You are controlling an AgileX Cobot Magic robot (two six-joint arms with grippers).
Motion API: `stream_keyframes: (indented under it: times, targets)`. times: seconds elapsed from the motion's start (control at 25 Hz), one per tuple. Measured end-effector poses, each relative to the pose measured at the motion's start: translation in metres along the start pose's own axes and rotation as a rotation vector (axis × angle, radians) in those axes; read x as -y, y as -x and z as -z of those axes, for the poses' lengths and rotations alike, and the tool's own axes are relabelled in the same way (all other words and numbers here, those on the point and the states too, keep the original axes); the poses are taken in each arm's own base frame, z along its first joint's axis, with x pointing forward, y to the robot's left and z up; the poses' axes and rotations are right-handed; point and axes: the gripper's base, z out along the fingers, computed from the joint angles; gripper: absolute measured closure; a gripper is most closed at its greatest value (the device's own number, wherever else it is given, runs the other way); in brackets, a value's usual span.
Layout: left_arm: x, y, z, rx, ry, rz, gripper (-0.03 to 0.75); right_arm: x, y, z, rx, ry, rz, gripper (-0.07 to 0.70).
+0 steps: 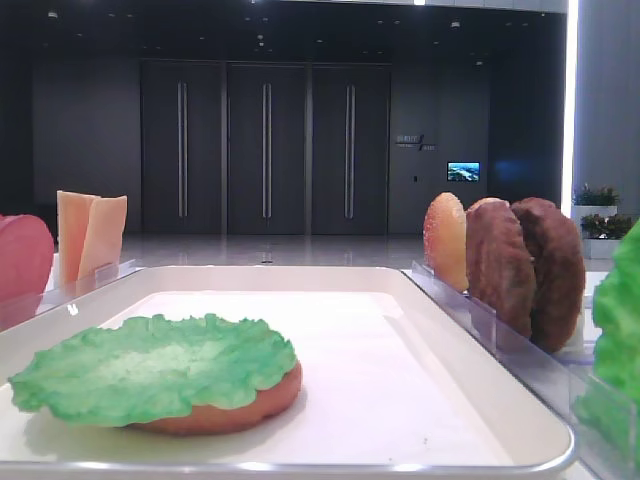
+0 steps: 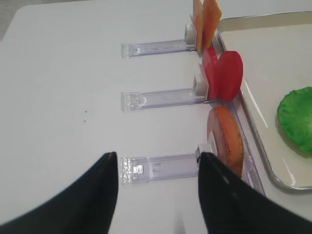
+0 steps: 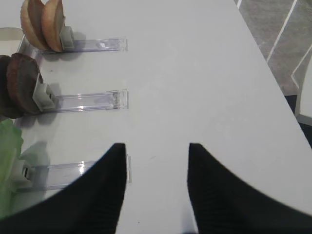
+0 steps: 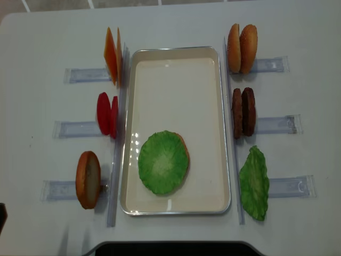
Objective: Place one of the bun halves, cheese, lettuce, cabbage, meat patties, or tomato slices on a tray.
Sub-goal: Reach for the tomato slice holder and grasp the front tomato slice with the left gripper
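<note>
A white table [image 4: 176, 21] is filling the overhead view, and the white tray [image 4: 176, 64] with its shiny raised rim is lying lengthwise at its centre. Inside the tray, toward its near end, a lettuce leaf [image 4: 162, 161] is resting flat on top of a bun half [image 4: 184, 149], whose orange edge is peeking out on one side. Clear plastic racks [image 4: 80, 129] are lining both long sides of the tray, holding ingredients on edge. On the left, the cheese [image 4: 111, 55] is standing at the far end, the tomato slices [image 4: 106, 113] in the middle, and a second bun half [image 4: 88, 178] nearest. On the right, two speckled bun halves [image 4: 242, 48] are standing farthest, the meat patties [image 4: 243, 112] in the middle, and another green lettuce leaf [image 4: 254, 183] nearest. The left gripper [image 2: 158, 168] is hovering over bare table just outside the left racks, its dark fingers spread apart and holding nothing. The right gripper [image 3: 157, 161] is likewise hanging over bare table beside the right racks, fingers apart and empty. Behind the table, the exterior view is showing a dim room with tall dark panelled doors [image 1: 265, 150], a small lit screen [image 1: 463, 171] and potted plants [image 1: 598, 205] at the right.
</note>
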Motion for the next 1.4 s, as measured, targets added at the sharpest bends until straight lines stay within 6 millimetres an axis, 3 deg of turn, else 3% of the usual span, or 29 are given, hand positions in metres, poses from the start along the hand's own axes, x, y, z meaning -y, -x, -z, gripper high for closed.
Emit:
stream_keyframes:
  times: [0.16, 0.44, 0.6, 0.72, 0.96, 1.08, 1.24, 1.4]
  targets:
    - [-0.002, 0.016, -0.005, -0.079, 0.009, 0.043, 0.323, 0.000, 0.000, 0.000, 0.000, 0.000, 0.000, 0.341]
    - [-0.007, 0.079, -0.037, -0.285, 0.054, 0.095, 0.324, 0.000, 0.000, 0.000, 0.000, -0.005, 0.003, 0.341]
    - [-0.008, 0.114, -0.077, -0.431, 0.071, 0.111, 0.324, 0.000, 0.000, 0.000, 0.000, -0.005, 0.003, 0.341]
    - [-0.008, 0.130, -0.117, -0.555, 0.079, 0.105, 0.324, 0.000, 0.000, 0.000, 0.000, -0.005, 0.003, 0.341]
    - [-0.007, 0.135, -0.196, -0.779, 0.102, 0.086, 0.324, 0.000, 0.000, 0.000, 0.000, -0.005, 0.003, 0.341]
    - [-0.007, 0.136, -0.225, -0.818, 0.109, 0.074, 0.324, 0.000, 0.000, 0.000, 0.000, -0.005, 0.003, 0.341]
    - [-0.007, 0.143, -0.251, -0.820, 0.112, 0.065, 0.324, 0.000, 0.000, 0.000, 0.000, -0.005, 0.003, 0.341]
    - [-0.007, 0.150, -0.262, -0.816, 0.114, 0.061, 0.324, 0.000, 0.000, 0.000, 0.000, 0.000, 0.000, 0.341]
